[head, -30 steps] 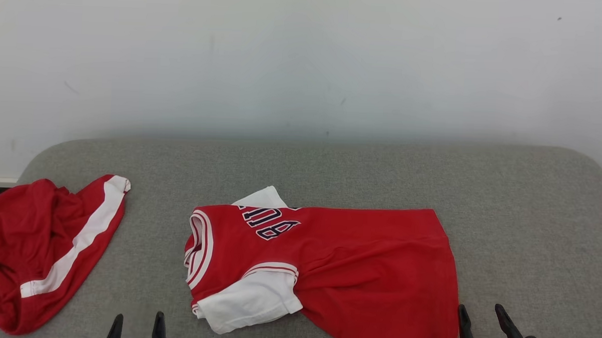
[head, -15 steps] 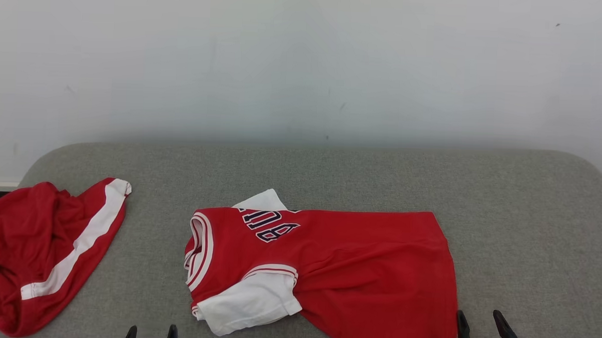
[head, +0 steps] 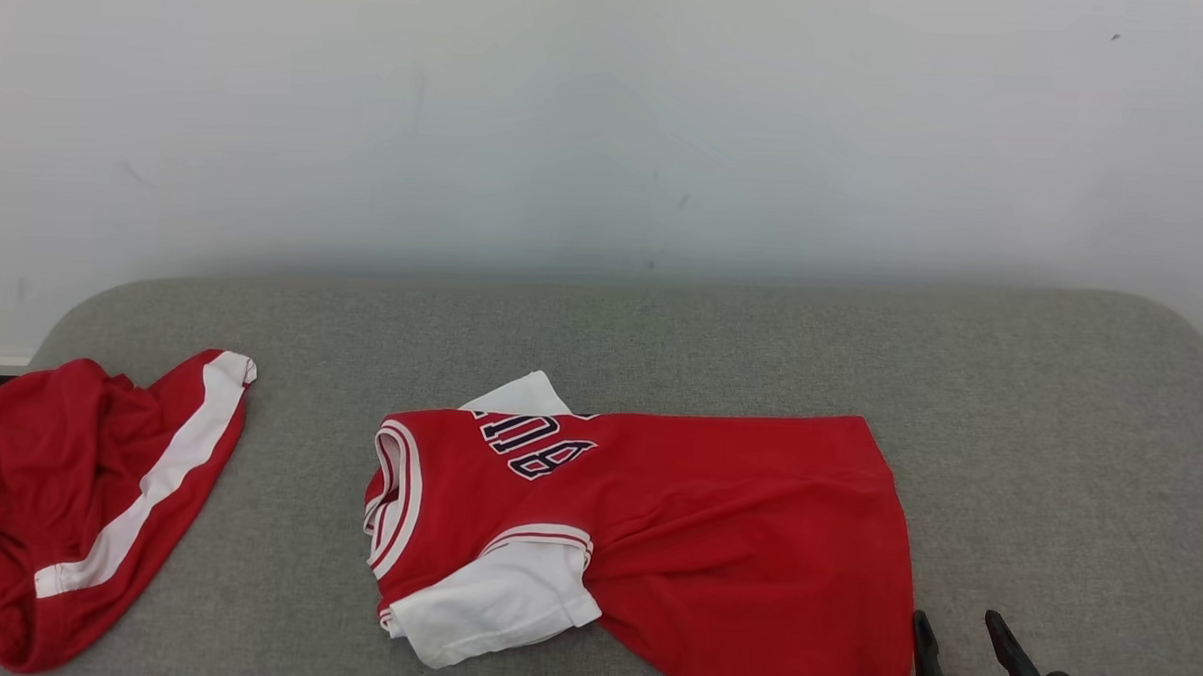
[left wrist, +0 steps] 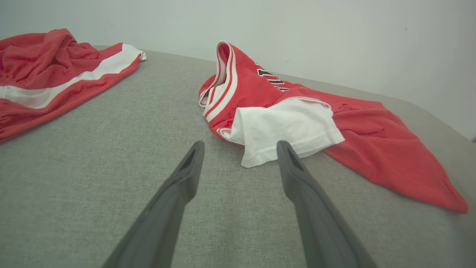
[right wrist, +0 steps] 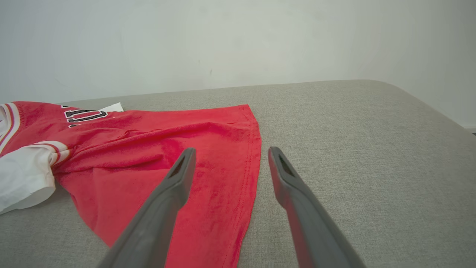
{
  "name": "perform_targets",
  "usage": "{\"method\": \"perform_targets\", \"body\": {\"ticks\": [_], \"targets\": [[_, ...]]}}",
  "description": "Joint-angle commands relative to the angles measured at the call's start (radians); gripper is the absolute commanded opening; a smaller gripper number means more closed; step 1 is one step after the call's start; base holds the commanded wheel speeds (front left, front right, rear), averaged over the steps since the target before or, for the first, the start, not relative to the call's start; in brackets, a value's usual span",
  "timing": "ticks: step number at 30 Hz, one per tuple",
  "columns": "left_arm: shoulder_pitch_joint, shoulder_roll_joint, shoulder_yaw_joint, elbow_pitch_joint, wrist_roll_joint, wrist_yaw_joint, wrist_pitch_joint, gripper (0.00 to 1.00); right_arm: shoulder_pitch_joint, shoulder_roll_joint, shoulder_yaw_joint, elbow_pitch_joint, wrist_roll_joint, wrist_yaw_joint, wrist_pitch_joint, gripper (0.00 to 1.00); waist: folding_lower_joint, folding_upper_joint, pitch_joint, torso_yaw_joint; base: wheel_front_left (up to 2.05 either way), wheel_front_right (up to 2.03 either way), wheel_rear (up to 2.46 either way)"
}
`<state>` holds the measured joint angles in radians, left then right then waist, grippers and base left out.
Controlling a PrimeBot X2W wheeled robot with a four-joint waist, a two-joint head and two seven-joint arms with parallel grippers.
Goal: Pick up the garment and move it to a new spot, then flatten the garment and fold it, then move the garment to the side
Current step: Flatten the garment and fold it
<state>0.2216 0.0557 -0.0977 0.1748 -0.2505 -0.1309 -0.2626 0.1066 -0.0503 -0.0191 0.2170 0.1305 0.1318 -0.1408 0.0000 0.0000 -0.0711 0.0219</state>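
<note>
A red jersey lies rumpled near the front edge of the grey cushioned surface, left gripper and right gripper both spread wide, apparently poised for sleeve and hem

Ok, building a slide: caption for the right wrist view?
Open right hand pointing along the hem of a red-and-white jersey on a grey fabric surface.
</note>
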Motion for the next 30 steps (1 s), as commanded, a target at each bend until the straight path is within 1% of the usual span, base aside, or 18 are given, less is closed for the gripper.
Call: {"method": "perform_targets", "body": {"ticks": [1,5,6,7,11,15,21,28,29,30], "targets": [[-0.033,0.013,-0.034,0.047,-0.031,0.001,-0.003,1.0,-0.022,0.0,-0.004,0.006,0.003,-0.002,0.011,1.0,0.0,0.0,0.005,-0.001,0.0,0.0,0.0],[-0.098,0.033,-0.102,0.163,-0.075,0.001,-0.003,1.0,-0.074,-0.007,-0.001,0.017,-0.004,-0.002,0.066,1.0,0.0,0.0,0.018,-0.004,0.0,0.0,0.0],[-0.124,0.035,-0.109,0.194,-0.084,0.001,0.002,1.0,-0.094,-0.014,0.005,0.023,-0.004,-0.002,0.086,1.0,0.0,0.0,0.023,-0.005,0.0,0.0,0.0],[-0.124,0.035,-0.109,0.194,-0.084,0.001,0.002,1.0,-0.094,-0.014,0.005,0.023,-0.004,-0.002,0.086,1.0,0.0,0.0,0.023,-0.005,0.0,0.0,0.0],[-0.213,0.03,-0.132,0.308,-0.112,0.001,0.028,1.0,-0.175,-0.037,0.037,0.05,0.003,-0.002,0.147,1.0,0.0,0.0,0.04,-0.011,0.0,0.0,0.0],[-0.283,0.029,-0.154,0.394,-0.136,0.001,0.028,1.0,-0.239,-0.058,0.077,0.081,0.02,-0.002,0.163,1.0,0.0,0.0,0.058,-0.021,0.0,0.0,0.0],[-0.354,0.033,-0.177,0.459,-0.167,0.001,0.014,1.0,-0.315,-0.085,0.097,0.148,0.047,-0.002,0.165,1.0,0.0,0.0,0.094,-0.03,0.0,0.0,0.0],[-0.415,0.042,-0.187,0.481,-0.181,0.001,0.0,1.0,-0.402,-0.106,0.121,0.196,0.068,-0.002,0.187,1.0,0.0,0.0,0.14,-0.023,0.0,0.0,0.0],[-0.421,0.043,-0.194,0.48,-0.181,0.001,-0.001,0.89,-0.414,-0.11,0.123,0.205,0.074,-0.002,0.192,1.0,0.0,0.0,0.145,-0.021,0.0,0.0,0.0],[-0.424,0.044,-0.2,0.479,-0.18,0.001,-0.001,0.49,-0.42,-0.112,0.124,0.211,0.077,-0.002,0.2,1.0,0.0,0.0,0.15,-0.018,0.0,0.0,0.0]]}}
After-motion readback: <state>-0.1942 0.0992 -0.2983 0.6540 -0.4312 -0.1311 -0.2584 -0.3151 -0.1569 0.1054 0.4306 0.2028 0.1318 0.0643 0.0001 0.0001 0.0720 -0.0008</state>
